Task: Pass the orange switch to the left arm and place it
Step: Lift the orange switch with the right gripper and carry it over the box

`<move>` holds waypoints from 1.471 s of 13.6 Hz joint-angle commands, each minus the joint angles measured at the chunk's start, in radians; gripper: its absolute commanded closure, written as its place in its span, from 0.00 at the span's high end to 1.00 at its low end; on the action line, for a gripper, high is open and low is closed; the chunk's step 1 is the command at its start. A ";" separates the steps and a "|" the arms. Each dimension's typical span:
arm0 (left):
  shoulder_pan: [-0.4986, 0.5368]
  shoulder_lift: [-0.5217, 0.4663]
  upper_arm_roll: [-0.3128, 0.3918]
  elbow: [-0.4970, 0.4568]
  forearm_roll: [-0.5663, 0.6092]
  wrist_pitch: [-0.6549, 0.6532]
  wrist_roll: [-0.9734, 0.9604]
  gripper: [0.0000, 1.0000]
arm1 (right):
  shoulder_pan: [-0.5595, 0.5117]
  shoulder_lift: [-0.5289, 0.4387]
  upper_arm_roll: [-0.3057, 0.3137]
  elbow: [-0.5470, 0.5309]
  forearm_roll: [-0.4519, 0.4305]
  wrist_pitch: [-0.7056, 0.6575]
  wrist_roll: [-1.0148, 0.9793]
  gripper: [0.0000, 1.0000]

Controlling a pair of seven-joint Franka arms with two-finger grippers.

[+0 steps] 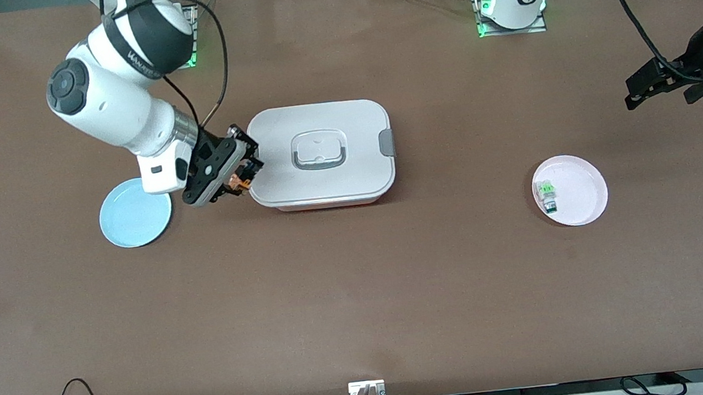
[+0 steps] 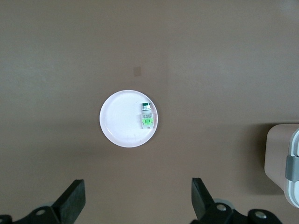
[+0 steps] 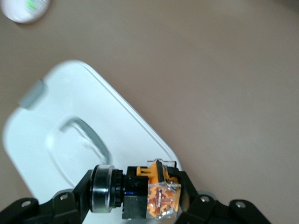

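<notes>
My right gripper (image 1: 240, 177) is shut on the orange switch (image 1: 237, 184), a small black and orange part, and holds it in the air over the edge of the white box (image 1: 342, 125) at the right arm's end. In the right wrist view the switch (image 3: 147, 193) sits crosswise between the fingers above the box lid (image 3: 60, 140). My left gripper (image 1: 653, 90) hangs open and empty above the table at the left arm's end, and its fingertips (image 2: 74, 198) show wide apart in the left wrist view.
A light blue plate (image 1: 135, 213) lies beside the right gripper. A pink-white plate (image 1: 578, 186) holds the green-and-white switch (image 1: 548, 195), which also shows in the left wrist view (image 2: 146, 116). The box corner (image 2: 280, 158) shows there too.
</notes>
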 commanded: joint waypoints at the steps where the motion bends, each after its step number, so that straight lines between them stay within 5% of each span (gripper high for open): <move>1: 0.000 0.003 0.002 0.017 0.015 -0.022 0.003 1.00 | 0.010 0.016 0.050 0.086 0.081 0.017 -0.011 0.16; 9: 0.000 0.011 -0.007 0.018 -0.013 -0.013 0.019 1.00 | 0.261 0.047 0.050 0.139 0.311 0.434 -0.003 0.14; 17: 0.063 0.080 -0.012 0.014 -0.287 -0.051 0.019 1.00 | 0.488 0.124 0.050 0.149 0.388 0.879 -0.003 0.13; 20: 0.068 0.110 -0.013 -0.051 -0.477 -0.086 0.041 1.00 | 0.533 0.151 0.050 0.166 0.391 0.952 0.000 0.13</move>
